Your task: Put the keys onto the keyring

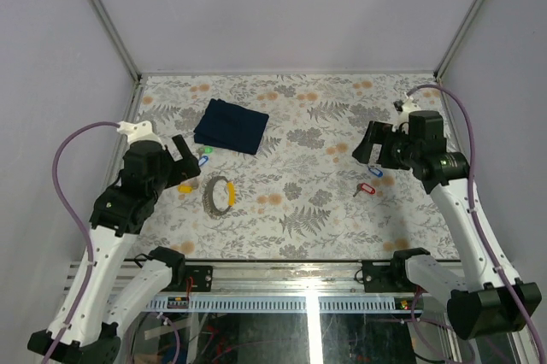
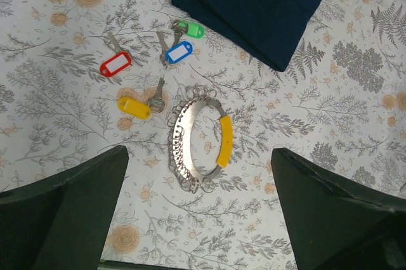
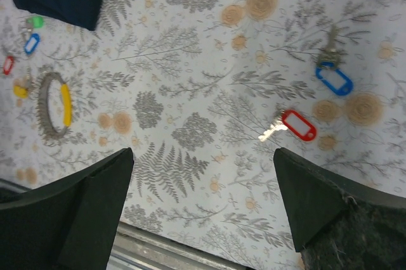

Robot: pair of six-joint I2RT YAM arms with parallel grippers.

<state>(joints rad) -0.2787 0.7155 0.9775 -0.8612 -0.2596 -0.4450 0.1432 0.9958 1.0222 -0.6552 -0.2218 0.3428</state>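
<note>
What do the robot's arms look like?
The left arm and right arm have white links and chunky black joints. A purple cable loops along each. The left gripper and right gripper are black, with two wide wedge-shaped fingers.

Fern-print table (image 1: 342, 108), navy cloth (image 1: 231, 126), grey keyring (image 2: 223, 141), apparently yellow-banded

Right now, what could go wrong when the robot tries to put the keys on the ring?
1. The green key and blue key lie very close together, so picking up one might drag the other.
2. The green key sits right by the dark blue cloth, so a grab there could snag the cloth.
3. The red key and second blue key lie far from the keyring, so they might slip out on the long carry.
</note>
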